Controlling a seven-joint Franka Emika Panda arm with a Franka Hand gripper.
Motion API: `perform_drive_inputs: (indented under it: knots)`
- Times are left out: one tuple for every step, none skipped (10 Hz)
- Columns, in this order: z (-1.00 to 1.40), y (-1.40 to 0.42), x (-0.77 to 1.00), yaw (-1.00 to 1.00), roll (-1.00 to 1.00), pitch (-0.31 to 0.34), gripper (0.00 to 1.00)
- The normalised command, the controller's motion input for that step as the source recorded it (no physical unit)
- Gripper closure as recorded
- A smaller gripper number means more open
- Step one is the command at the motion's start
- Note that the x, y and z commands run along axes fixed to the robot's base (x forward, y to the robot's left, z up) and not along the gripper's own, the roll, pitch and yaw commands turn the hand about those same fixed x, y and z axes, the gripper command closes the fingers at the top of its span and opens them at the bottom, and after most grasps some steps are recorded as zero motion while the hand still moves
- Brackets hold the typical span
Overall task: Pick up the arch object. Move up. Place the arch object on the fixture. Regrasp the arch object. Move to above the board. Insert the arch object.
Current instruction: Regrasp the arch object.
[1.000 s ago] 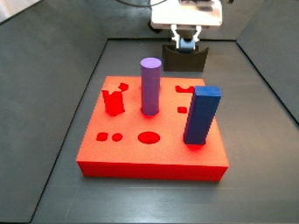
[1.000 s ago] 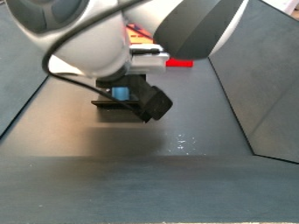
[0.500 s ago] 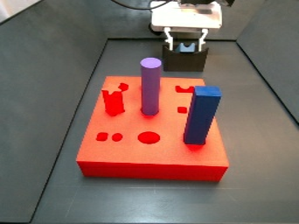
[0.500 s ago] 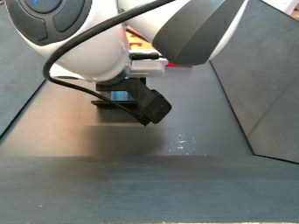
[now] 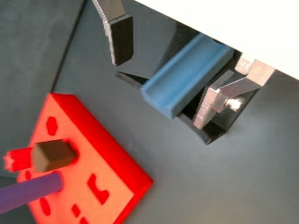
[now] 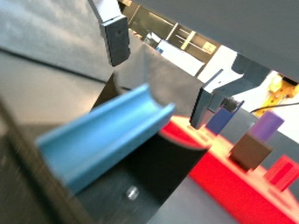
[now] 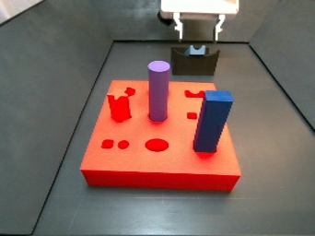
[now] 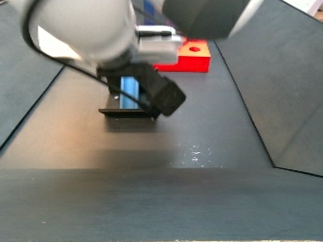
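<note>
Arch object (image 5: 184, 77) rests in the dip of the fixture (image 7: 193, 62) — free of both fingers. Claw (image 7: 198, 30) hangs above it, spread wide. Board (image 7: 160, 175) sits well apart on the surface.

End effector (image 5: 170, 61) raised (fingers apart)

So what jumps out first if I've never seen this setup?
Probably the big bright red square board in the middle of the dark floor, with a tall purple cylinder and royal-blue block standing in it. Behind it, the open gripper hovers above the blue-grey arch object resting on the dark fixture.
</note>
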Motion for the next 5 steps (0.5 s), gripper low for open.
perform_drive_inputs:
  knots:
    - [0.87,0.0,-0.04,-0.03,0.05,0.043,0.0]
    - [0.76,0.0,-0.04,-0.03,0.06,0.044,0.0]
    - [0.53,0.0,-0.03,-0.03,0.06,0.045,0.0]
    - [0.41,0.01,-0.03,-0.03,0.05,0.042,0.0]
    - [0.17,0.01,-0.03,-0.03,0.05,0.037,0.0]
